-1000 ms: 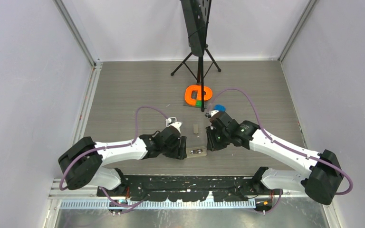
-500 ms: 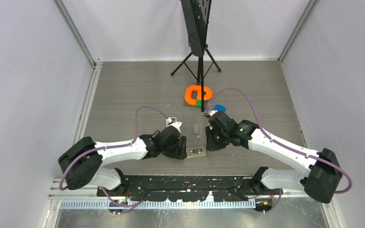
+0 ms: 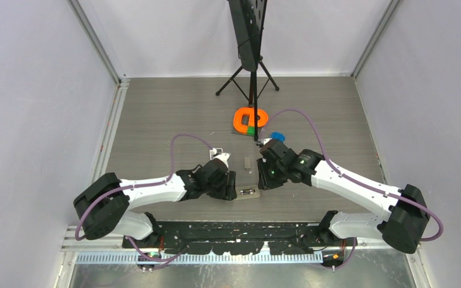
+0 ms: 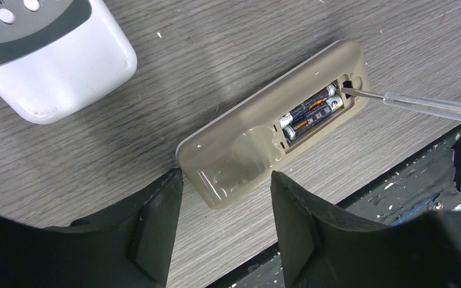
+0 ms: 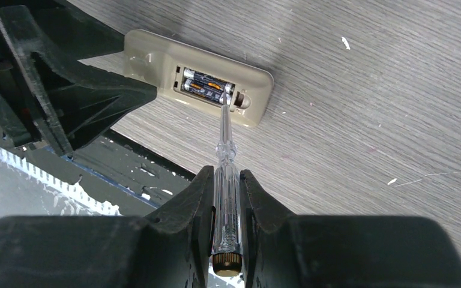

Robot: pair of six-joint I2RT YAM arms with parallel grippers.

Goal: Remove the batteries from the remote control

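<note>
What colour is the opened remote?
The remote is beige; left wrist view shows it best.

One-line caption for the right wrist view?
Right gripper holds a screwdriver, tip at the batteries' end in the beige remote's open compartment.

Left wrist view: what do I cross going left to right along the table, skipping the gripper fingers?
White plastic remote with grey button panel → beige remote, closed end → two dark slim batteries in its open bay → clear-handled metal-tipped screwdriver.
</note>
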